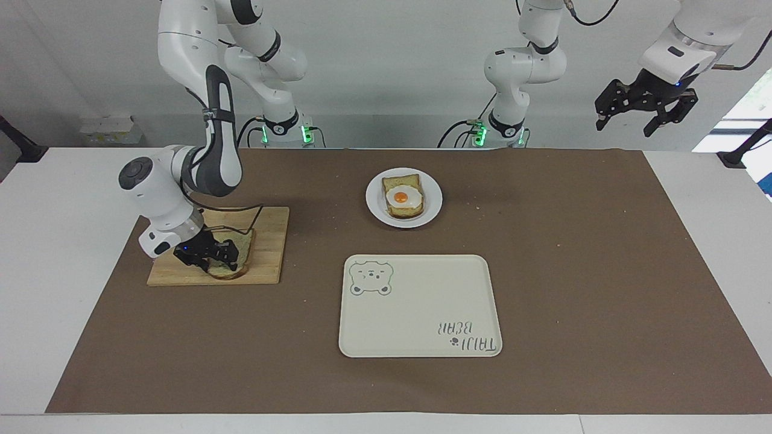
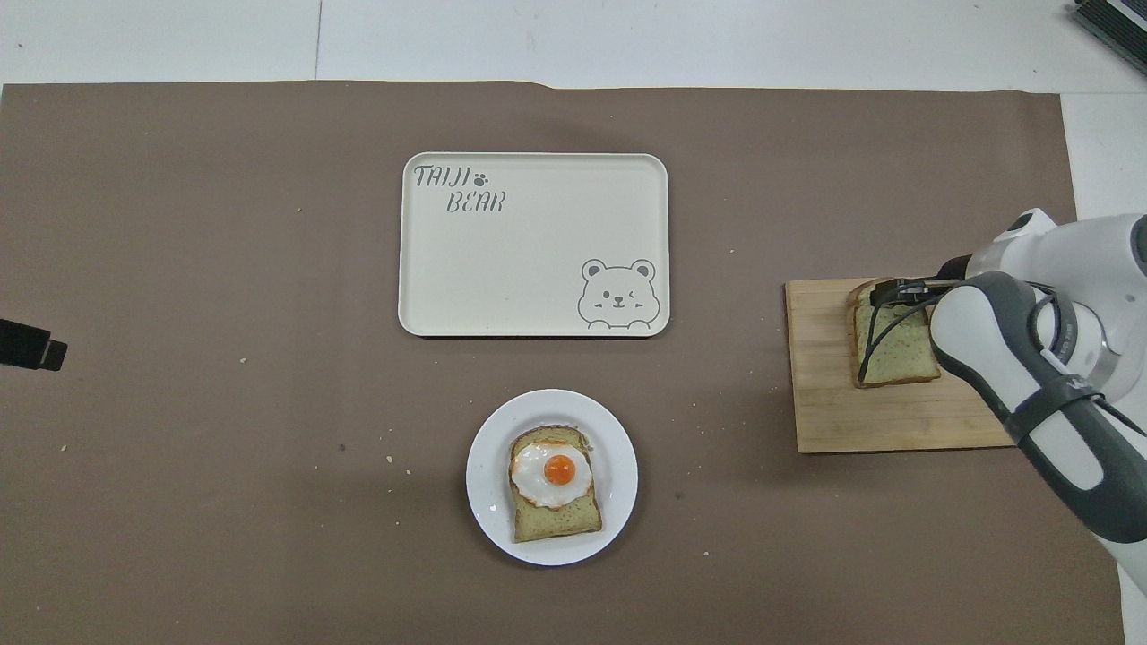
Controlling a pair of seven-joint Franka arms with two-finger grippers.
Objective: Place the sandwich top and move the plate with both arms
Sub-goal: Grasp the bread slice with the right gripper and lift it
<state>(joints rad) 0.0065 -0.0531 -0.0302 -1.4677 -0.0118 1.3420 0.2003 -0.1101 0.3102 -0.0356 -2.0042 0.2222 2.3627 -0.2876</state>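
bread (image 1: 240, 253) on the board (image 1: 265, 241), right gripper (image 1: 211, 258) down on it (jaws unclear); left gripper (image 1: 645, 114) waits high, jaws apart.

A wooden board (image 1: 265, 241) lies toward the right arm's end. A cream bear tray (image 1: 422, 313) sits mid-table on the brown mat (image 1: 573, 271).

Our right arm bends low, its black two-fingered right end effector (image 1: 208, 256) tilted down close to the desk, fingers partly closed. Our left arm waits raised, its black left end effector (image 1: 645, 108) hanging high, fingers spread open.
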